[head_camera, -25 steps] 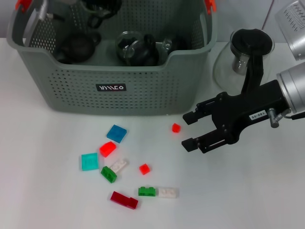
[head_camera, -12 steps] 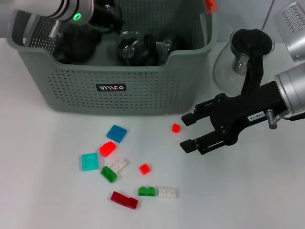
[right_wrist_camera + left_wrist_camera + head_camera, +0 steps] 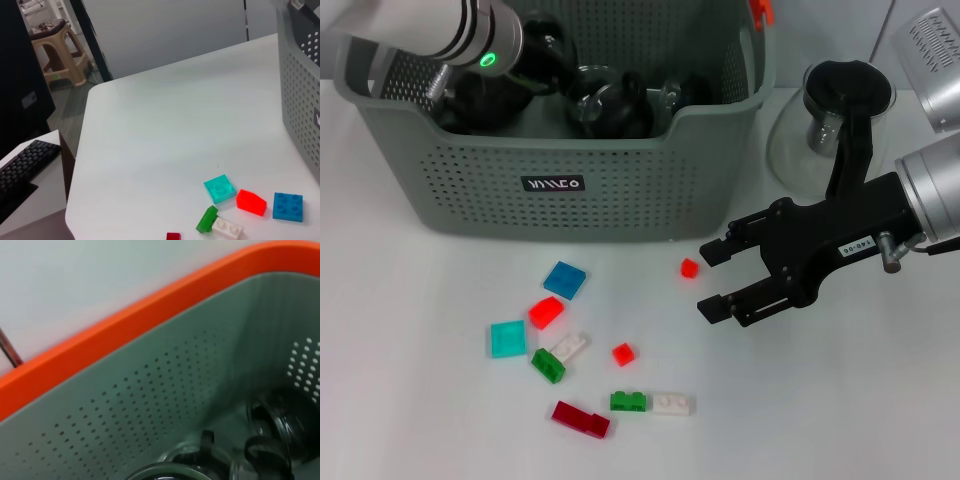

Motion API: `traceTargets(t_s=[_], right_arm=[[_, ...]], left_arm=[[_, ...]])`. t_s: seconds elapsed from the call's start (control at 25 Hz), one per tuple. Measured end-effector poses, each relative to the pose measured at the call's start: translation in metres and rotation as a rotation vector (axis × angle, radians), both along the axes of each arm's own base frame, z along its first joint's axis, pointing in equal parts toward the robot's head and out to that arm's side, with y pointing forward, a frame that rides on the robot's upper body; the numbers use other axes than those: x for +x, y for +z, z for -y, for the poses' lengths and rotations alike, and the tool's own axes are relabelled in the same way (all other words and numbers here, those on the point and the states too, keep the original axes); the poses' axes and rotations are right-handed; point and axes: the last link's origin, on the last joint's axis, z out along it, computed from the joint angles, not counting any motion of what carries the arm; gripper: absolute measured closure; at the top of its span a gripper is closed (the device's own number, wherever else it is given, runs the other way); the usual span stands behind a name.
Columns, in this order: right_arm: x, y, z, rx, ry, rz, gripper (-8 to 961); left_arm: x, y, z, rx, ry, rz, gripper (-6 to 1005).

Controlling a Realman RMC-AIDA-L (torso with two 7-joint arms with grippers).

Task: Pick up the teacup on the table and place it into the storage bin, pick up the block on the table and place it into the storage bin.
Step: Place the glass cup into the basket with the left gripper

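The grey-green storage bin (image 3: 560, 190) stands at the back of the table. My left arm (image 3: 470, 40) reaches into it from the left, and its gripper is lost among dark glass teaware (image 3: 605, 100) on the bin floor. I cannot tell which piece is the teacup. The left wrist view shows the bin's inner wall (image 3: 165, 390) and orange rim (image 3: 125, 325). My right gripper (image 3: 708, 279) hangs open just right of a small red block (image 3: 689, 267), which lies near the gap between its fingertips. More blocks lie in front: blue (image 3: 565, 279), red (image 3: 546, 312), teal (image 3: 507, 339).
A glass carafe (image 3: 830, 115) with a black handle stands right of the bin, behind my right arm. Further blocks lie scattered: white (image 3: 569, 347), green (image 3: 548, 365), dark red (image 3: 580, 418). The right wrist view shows the table's far corner (image 3: 95, 90), with a stool (image 3: 57, 37) beyond.
My left arm has come further right and down into the bin. The right gripper has stayed where it was, still open beside the small red block.
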Motion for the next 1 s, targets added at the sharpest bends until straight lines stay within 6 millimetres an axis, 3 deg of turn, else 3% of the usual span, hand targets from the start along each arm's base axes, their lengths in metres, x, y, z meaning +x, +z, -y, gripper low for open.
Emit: traceTargets(t_s=[0.84,1.0], right_arm=[[0.0,0.001,0.0,-0.002,0.002,-0.003,177],[0.0,0.001,0.0,0.001,0.002,-0.002,177]], left_arm=[[0.006,-0.002,0.003,-0.013,-0.004,-0.002,781],[0.012,0.009,0.004,0.003,-0.008,0.011,646]])
